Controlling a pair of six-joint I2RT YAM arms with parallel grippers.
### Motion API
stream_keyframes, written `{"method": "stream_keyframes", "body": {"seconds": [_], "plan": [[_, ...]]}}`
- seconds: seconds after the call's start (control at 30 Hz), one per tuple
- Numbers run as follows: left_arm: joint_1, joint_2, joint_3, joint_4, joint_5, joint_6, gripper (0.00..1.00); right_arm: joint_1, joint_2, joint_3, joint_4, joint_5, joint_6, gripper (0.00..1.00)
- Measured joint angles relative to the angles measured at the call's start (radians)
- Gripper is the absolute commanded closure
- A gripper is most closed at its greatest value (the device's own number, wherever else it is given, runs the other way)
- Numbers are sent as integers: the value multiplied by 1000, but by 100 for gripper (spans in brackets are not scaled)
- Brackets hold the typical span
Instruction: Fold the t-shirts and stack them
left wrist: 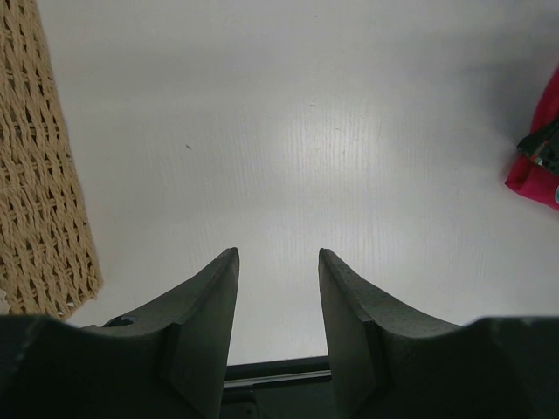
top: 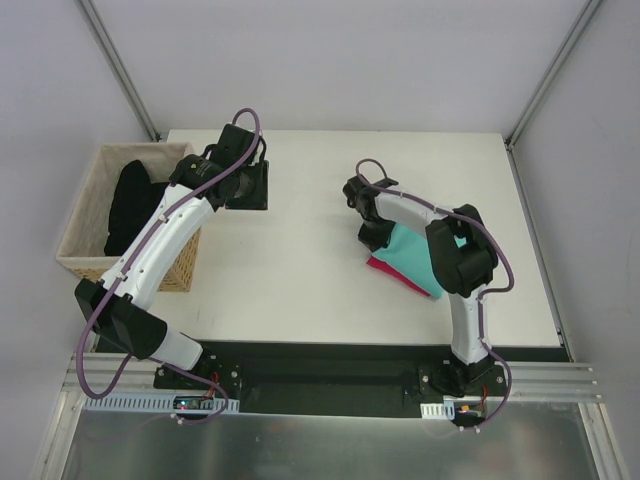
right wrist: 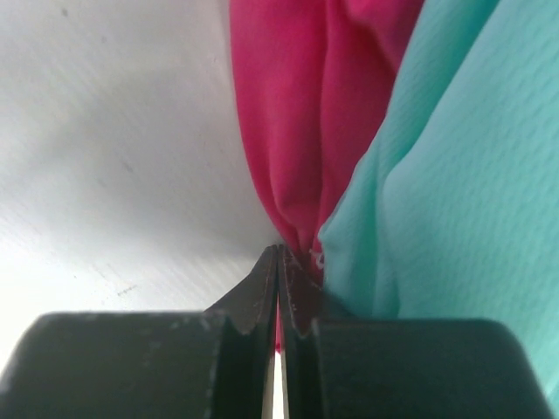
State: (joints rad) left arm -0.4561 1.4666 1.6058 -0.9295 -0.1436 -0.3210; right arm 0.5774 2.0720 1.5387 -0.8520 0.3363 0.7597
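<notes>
Fingers on right pinch pink shirt — teal shirt atop it.

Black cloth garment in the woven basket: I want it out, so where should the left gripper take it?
Probably pinch a bunch near the middle of the black cloth garment, coming straight down from above: it lies as a limp heap showing no edge, and the walls of the woven basket shut off every side. The left gripper is open.
</notes>
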Motion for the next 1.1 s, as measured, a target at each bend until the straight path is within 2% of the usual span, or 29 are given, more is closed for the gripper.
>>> {"method": "stream_keyframes", "body": {"seconds": [0.7, 1.1], "plan": [[6, -34, -51, 5, -12, 3, 58, 89, -73, -113, -57, 30, 110, 99], [6, -63, -66, 7, -10, 31, 57, 158, -98, -120, -124, 68, 220, 99]]}}
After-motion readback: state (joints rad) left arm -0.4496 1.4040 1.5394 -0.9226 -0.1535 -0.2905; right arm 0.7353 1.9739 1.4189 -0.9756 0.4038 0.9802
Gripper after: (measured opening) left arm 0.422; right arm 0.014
